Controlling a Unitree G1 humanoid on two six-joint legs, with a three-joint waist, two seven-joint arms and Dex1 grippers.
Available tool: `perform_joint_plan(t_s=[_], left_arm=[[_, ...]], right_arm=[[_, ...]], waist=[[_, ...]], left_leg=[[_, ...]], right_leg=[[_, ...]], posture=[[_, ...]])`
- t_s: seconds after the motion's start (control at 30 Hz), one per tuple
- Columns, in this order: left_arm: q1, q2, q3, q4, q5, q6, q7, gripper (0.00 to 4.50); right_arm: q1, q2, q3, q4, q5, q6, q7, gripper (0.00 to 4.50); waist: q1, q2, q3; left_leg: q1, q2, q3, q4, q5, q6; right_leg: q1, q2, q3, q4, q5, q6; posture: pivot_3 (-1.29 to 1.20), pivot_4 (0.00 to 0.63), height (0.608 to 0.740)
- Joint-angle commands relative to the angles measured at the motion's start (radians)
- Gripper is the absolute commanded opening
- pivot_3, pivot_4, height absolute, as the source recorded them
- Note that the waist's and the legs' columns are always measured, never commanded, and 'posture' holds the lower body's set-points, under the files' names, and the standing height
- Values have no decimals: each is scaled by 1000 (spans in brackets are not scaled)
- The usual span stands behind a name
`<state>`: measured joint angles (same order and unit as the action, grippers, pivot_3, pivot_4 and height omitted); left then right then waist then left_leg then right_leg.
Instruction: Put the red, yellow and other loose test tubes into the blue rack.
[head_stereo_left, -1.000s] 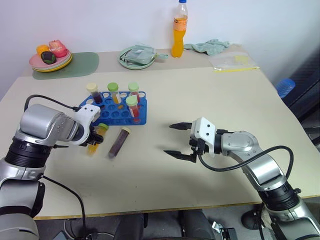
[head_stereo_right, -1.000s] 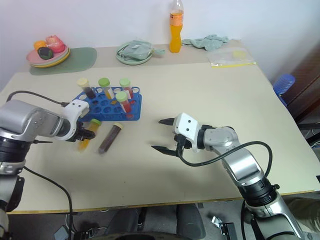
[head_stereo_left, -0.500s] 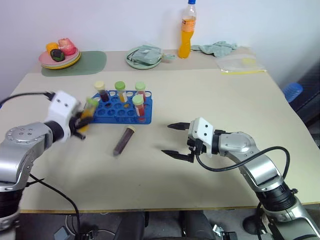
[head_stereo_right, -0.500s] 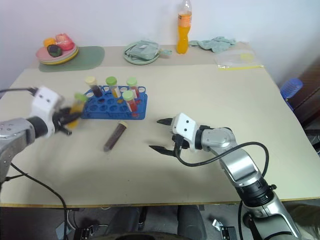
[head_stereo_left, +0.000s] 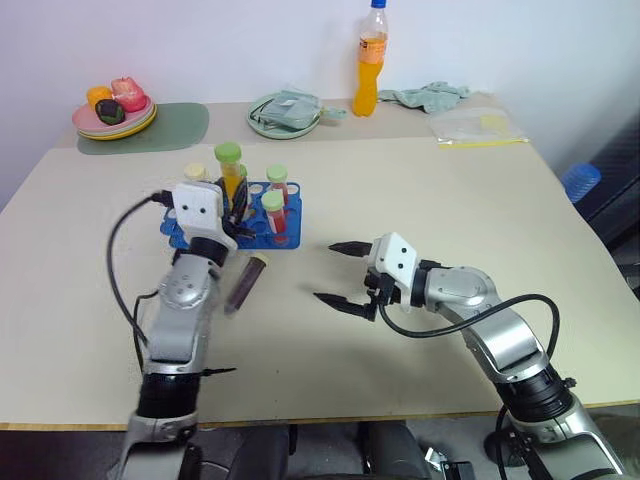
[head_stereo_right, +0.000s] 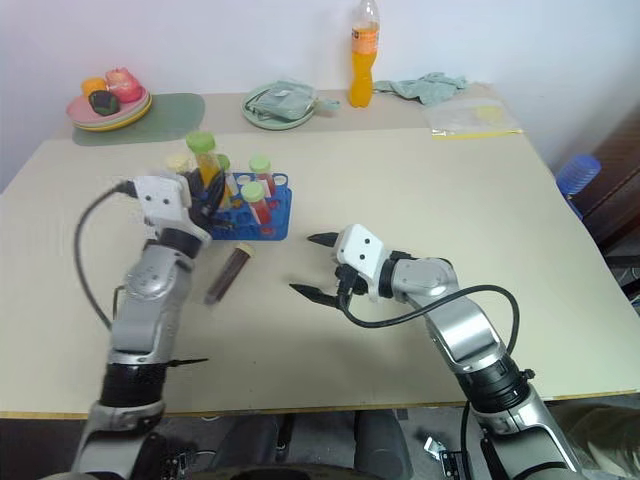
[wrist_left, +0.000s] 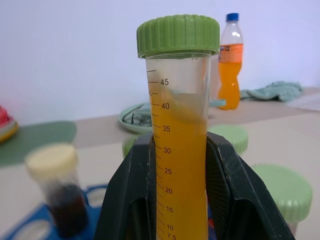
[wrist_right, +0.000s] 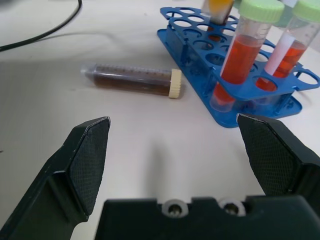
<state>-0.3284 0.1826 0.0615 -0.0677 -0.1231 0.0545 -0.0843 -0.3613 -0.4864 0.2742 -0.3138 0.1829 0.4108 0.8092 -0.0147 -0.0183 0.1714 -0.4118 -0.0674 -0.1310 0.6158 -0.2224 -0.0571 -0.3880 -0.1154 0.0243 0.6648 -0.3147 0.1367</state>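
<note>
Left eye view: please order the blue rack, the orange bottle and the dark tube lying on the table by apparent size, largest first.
1. Blue rack, partly hidden by the left arm.
2. Orange bottle; it stands farther away, so this rank is unsure.
3. Dark tube.

We see a yellow tube (wrist_left: 181, 150) of clear, smooth plastic with a ridged green cap. The black fingers (wrist_left: 132, 200) around it look matt. On the other gripper (wrist_right: 182, 152) the pads (wrist_right: 90, 155) are rough, with tiny bumps. The blue rack (wrist_right: 250, 87) is shiny plastic. The table (head_stereo_left: 420, 190) is smooth and dull. The green cloth (head_stereo_left: 430, 95) looks soft and crumpled.
</note>
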Motion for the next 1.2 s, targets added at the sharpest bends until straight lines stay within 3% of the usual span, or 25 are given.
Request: perform_joint_plan(t_s=[0.03,0.6,1.2], left_arm=[[-26,0,9,35,54,-86,27,738],[-51,-8,-17,127,124,-42,37,738],[-5,-29,-22,72,139,-14,37,738]], right_arm=[[9,4,-8,-48,2,2,-14,4500],[-6,12,-3,-24,-14,-20,-23,4500],[-2,16,6,-18,-26,-29,-24,4500]], waist=[[0,0,0],[1,0,0],[1,0,0]], left_leg=[[0,0,0,0,0,0],[0,-1,-2,0,0,0],[0,-1,-2,0,0,0]], right_leg=[[0,0,0,0,0,0],[1,0,0,0,0,0],[1,0,0,0,0,0]], posture=[[0,150,740],[0,150,740],[0,150,740]])
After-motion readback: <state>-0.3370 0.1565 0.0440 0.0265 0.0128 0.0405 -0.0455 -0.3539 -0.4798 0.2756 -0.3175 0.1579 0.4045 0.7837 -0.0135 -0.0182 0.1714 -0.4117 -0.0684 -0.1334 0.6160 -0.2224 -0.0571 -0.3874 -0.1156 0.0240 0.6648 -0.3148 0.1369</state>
